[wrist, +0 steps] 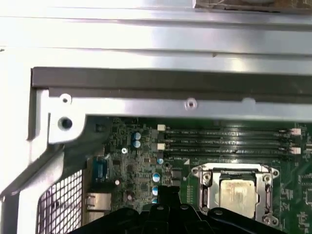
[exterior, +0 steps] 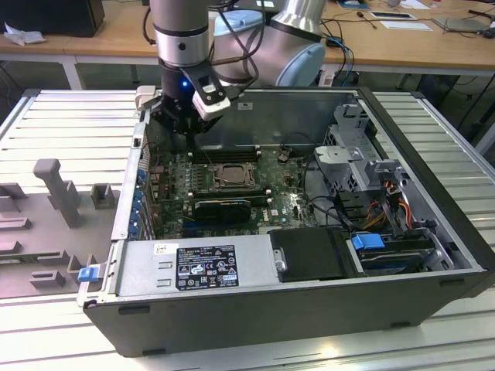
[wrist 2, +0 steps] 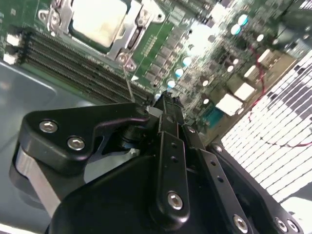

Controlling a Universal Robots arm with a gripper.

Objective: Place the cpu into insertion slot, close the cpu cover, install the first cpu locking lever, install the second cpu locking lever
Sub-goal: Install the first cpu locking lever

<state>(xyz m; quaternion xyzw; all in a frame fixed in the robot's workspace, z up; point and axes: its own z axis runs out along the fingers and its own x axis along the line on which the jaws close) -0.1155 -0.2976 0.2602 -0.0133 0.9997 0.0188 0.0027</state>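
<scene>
The cpu (wrist: 237, 192) sits in the insertion slot (exterior: 227, 177) w/ the cpu cover (wrist: 206, 184) down around it, pale face showing thru the opening; same chip (wrist 2: 99, 20) in the second wrist view. Memory slots (wrist: 226, 140) lie just beside the socket. The exterior view adds the whole open pc case (exterior: 433, 255) and the motherboard (exterior: 290, 202). Arm hangs roughly vertical over the board's back edge; gripper (wrist 2: 165, 105) near the socket, fingers pressed together, holding nothing.
</scene>
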